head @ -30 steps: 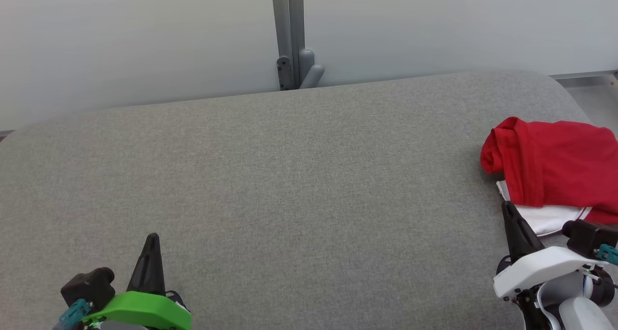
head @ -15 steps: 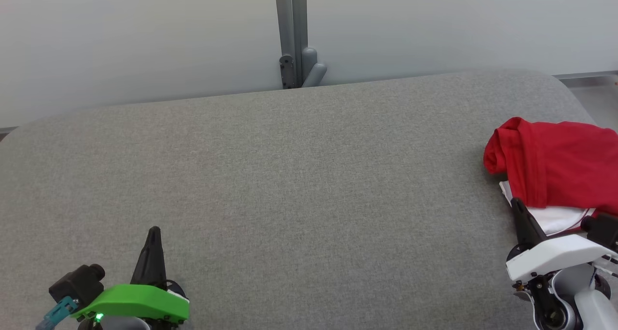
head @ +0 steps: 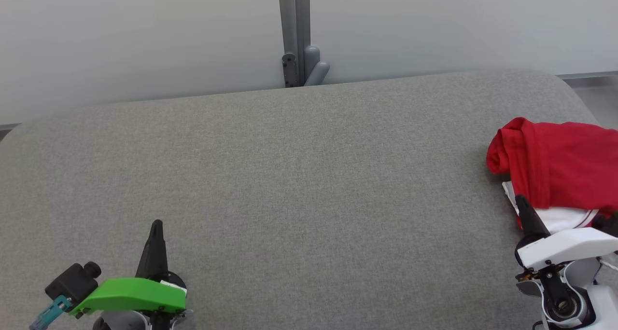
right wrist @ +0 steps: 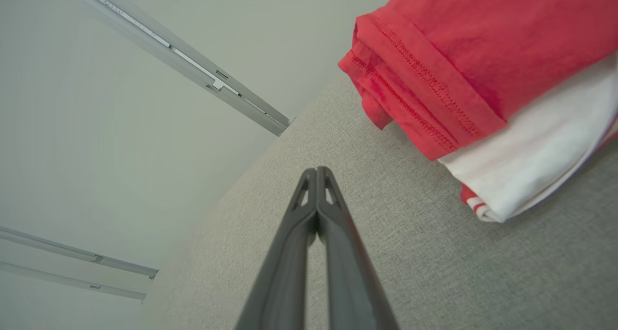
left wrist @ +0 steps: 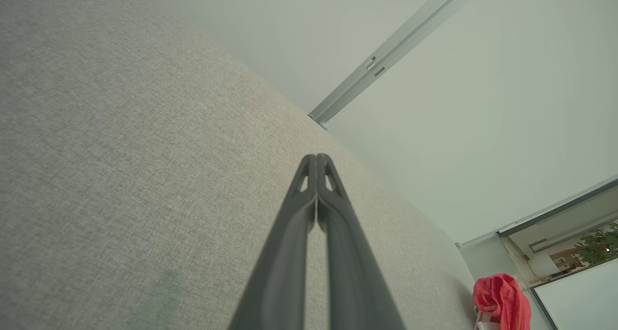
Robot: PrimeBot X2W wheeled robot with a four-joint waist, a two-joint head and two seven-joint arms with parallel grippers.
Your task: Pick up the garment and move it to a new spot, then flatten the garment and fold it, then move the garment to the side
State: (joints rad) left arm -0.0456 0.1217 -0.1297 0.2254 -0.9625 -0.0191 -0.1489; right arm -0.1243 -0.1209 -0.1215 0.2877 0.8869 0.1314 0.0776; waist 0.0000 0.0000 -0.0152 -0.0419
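A red and white garment [head: 560,171] lies folded in a bundle at the right edge of the grey padded table [head: 289,185], partly cut off by the picture's edge. The right wrist view has the garment [right wrist: 463,64] at upper right, red over white. My right gripper [head: 522,203] is shut and empty, its tip just in front of the garment's white part. At the lower left my left gripper [head: 156,225] is shut and empty, far from the garment. In the left wrist view the left gripper [left wrist: 316,157] points over bare table, with the garment [left wrist: 502,301] small at lower right.
A grey post with a bracket [head: 299,55] stands behind the table against a pale wall. The table's right end is rounded, close beside the garment. Bare grey table spreads wide between the two grippers.
The head camera has drifted a little. My right gripper has shifted right and slightly up the picture, closer beside the garment's white edge; my left gripper has edged up a little. Both stay shut.
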